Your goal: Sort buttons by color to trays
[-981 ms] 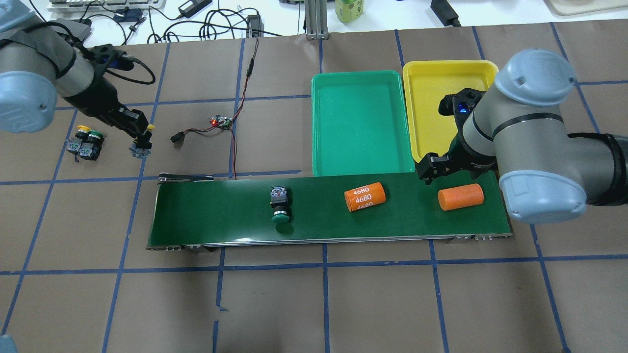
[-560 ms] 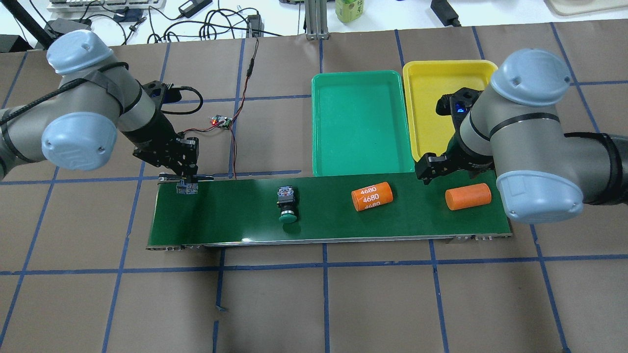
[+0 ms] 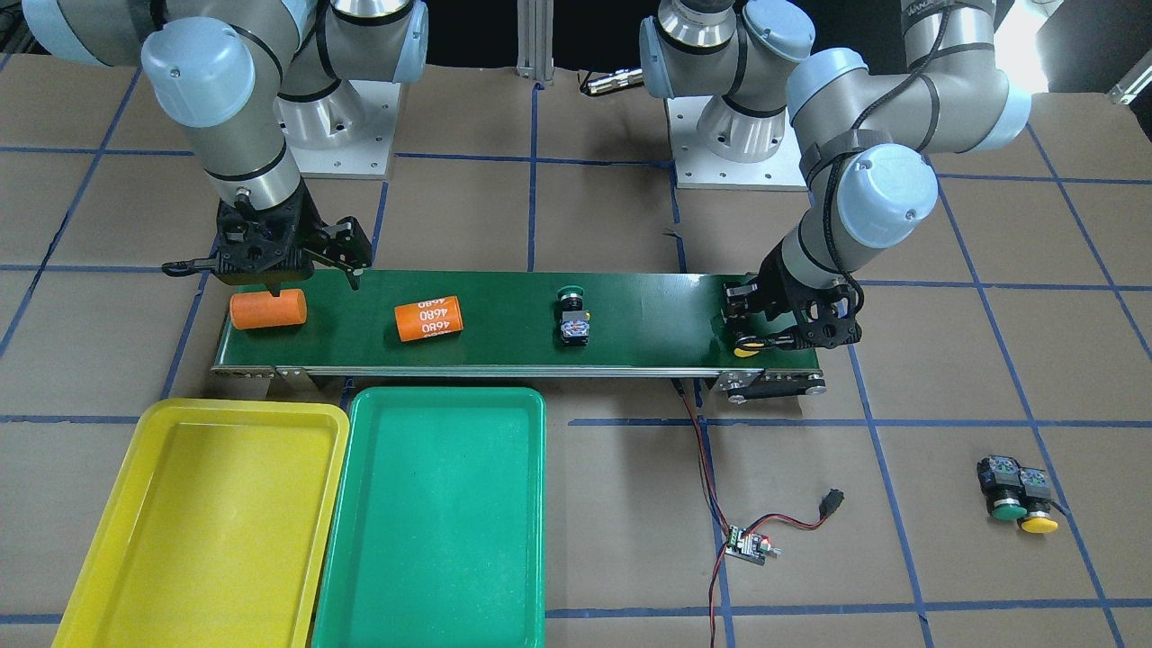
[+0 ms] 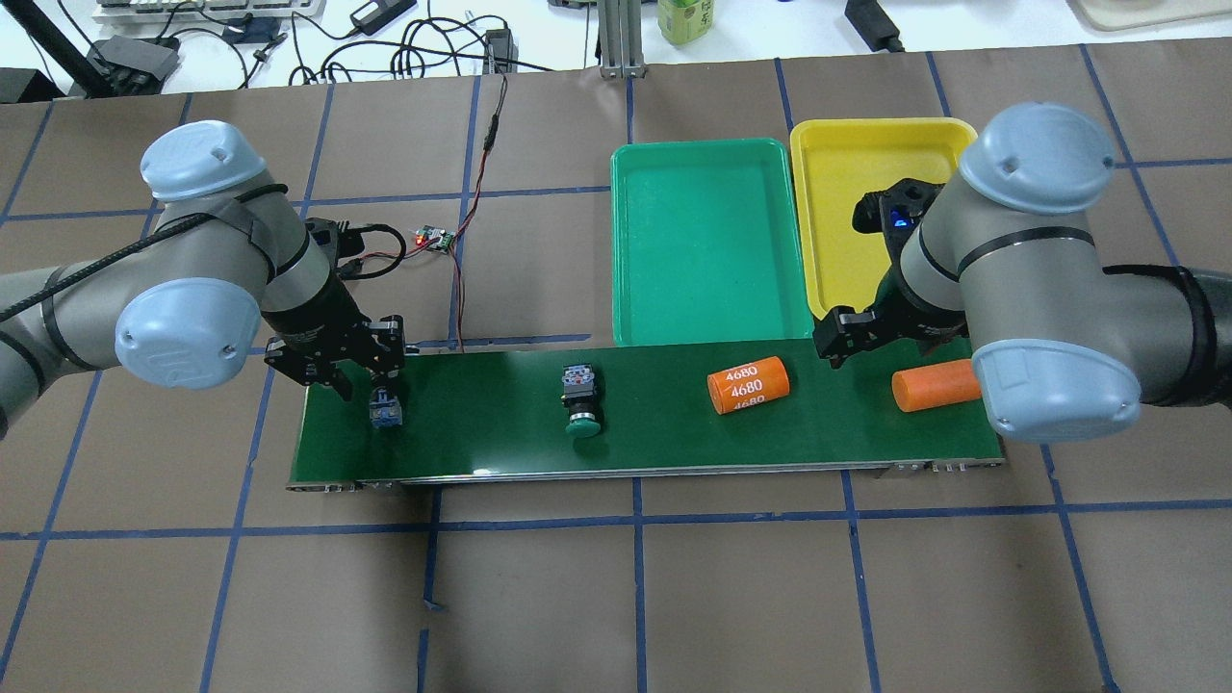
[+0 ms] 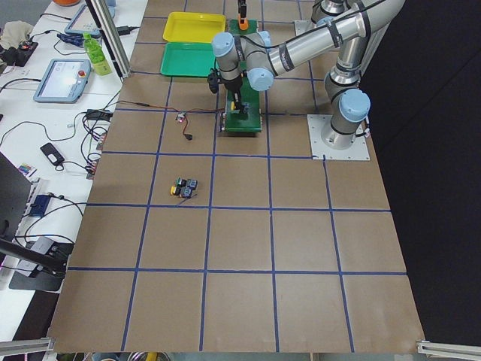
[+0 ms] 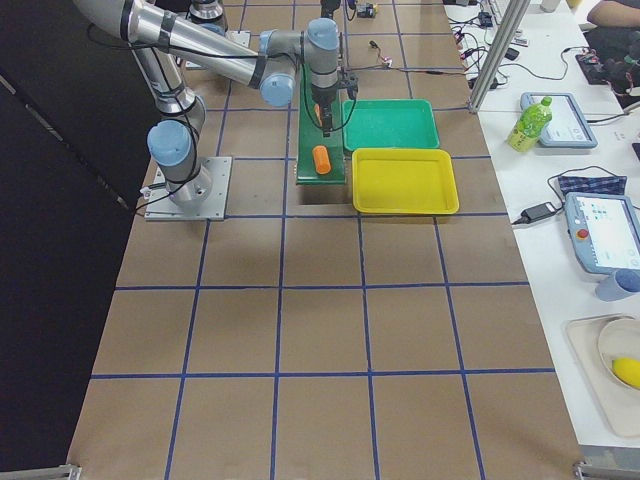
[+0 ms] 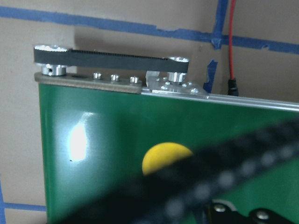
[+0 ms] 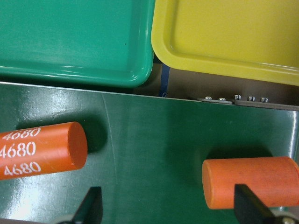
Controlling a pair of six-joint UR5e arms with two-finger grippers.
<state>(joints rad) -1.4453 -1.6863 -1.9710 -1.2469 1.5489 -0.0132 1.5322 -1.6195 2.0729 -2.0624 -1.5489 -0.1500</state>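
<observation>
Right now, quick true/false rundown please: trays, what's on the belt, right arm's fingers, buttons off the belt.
1. The yellow plastic tray and green plastic tray hold no buttons. True.
2. The green-capped push-button lies in the green tray. False: it lies on the dark-green conveyor belt.
3. Both orange cylinders show 4680 print. False: only the printed cylinder does; the plain orange cylinder shows none.
4. The right gripper has its fingers shut on a cylinder. False: they stand wide apart over the belt.
5. A pair of push-buttons, one green-capped and one yellow-capped, sits on the brown paper off the belt. True.
</observation>
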